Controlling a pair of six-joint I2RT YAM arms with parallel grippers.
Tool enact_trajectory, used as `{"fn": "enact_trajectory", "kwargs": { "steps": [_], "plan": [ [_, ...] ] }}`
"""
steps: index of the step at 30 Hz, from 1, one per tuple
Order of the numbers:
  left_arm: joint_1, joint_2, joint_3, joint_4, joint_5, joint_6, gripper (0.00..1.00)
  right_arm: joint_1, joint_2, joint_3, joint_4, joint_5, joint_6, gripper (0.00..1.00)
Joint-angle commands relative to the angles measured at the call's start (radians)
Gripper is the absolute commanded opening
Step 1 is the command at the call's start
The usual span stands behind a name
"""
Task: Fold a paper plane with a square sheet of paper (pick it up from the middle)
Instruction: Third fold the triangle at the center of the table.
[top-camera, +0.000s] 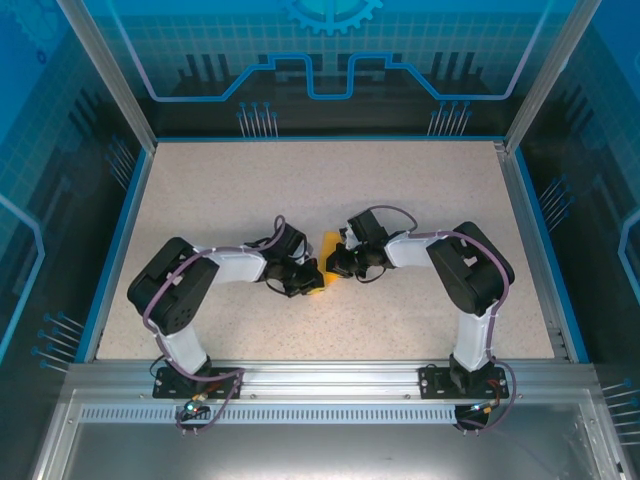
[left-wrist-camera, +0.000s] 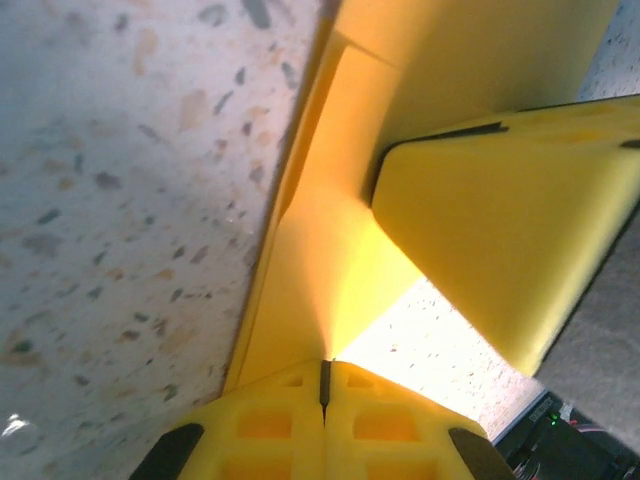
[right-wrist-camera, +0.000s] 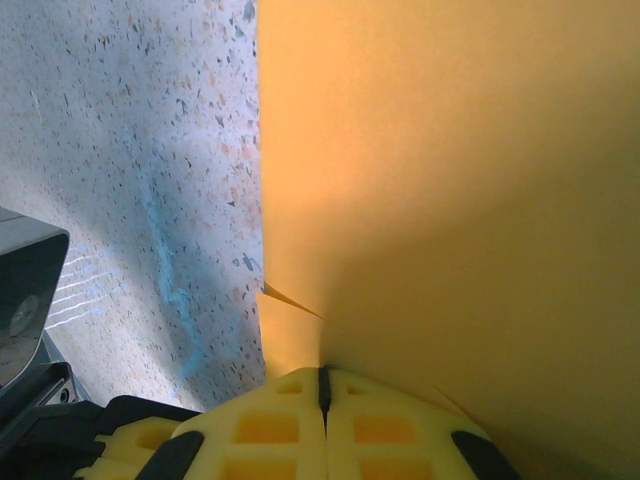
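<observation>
- fingers of the left gripper (left-wrist-camera: 322, 378) are clenching a crease of the thin orange-yellow paper sheet (left-wrist-camera: 330, 250).
- right gripper (right-wrist-camera: 322, 385) is pinching its edge, mid-table.
- speckled beige tabletop (top-camera: 200, 200) is lying open all around.

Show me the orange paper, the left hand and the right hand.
orange paper (right-wrist-camera: 450, 180), right wrist view, flat face.
left hand (left-wrist-camera: 323, 385), left wrist view, fingertip seam.
right hand (right-wrist-camera: 323, 388), right wrist view, fingertip seam.
</observation>
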Motion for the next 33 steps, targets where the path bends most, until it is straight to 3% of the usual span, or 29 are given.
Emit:
{"fn": "enact_trajectory", "kwargs": {
  "steps": [1, 12, 33],
  "plan": [
    [0.01, -0.021, -0.051, -0.096, -0.028, -0.027, 0.0, -0.019, 0.048, -0.031, -0.114, 0.097, -0.023, 0.05],
    [0.037, -0.069, -0.065, -0.063, 0.011, -0.031, 0.0, -0.02, 0.052, -0.027, -0.119, 0.095, -0.027, 0.05],
    [0.037, -0.101, -0.12, -0.168, -0.038, -0.028, 0.0, -0.02, 0.052, -0.02, -0.124, 0.095, -0.033, 0.05]
  ]
}}
